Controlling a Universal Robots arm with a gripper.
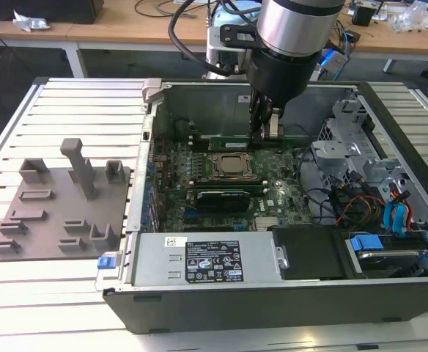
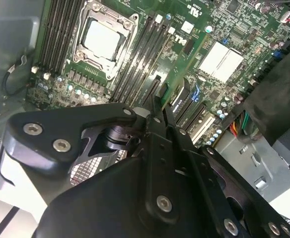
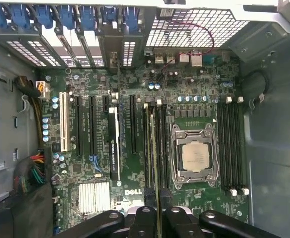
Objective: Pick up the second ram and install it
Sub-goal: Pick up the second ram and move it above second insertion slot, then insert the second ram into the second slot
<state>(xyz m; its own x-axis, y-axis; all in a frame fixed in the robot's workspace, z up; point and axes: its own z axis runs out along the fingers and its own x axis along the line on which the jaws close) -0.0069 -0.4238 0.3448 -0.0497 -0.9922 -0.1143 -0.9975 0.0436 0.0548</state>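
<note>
Okay, so the arm [image 1: 294, 29] reaches down into the open computer case [image 1: 272, 301]. The gripper [image 1: 267, 126] is low over the green board [image 1: 272, 198], on the near side of the processor socket [image 1: 232, 167] in the exterior view.

In the first wrist view the ram [image 3: 153, 148] shows edge-on as a thin line coming straight out from between the two fingers [image 3: 146, 218]. The jaws are squeezed together on it, one on each flat face, with no gap I can make out. The gripper [image 3: 157, 196] has the stick lined up lengthwise with the memory slots [image 3: 162, 144] right beside the processor socket [image 3: 194, 156], running parallel to them. It sits over that bank, not the other bank of slots [image 3: 232, 144] on the socket's opposite side. I honestly can't tell whether the bottom edge is touching a slot or just above it.

The second wrist view shows the same thing from the other side. There the gripper [image 2: 158, 116] points at the row of slots [image 2: 140, 59] next to the socket [image 2: 101, 39].

Off to the exterior view's left of the case, a grey plate [image 1: 53, 213] with holder blocks lies on the slatted table [image 1: 82, 103], well apart from the gripper.
</note>
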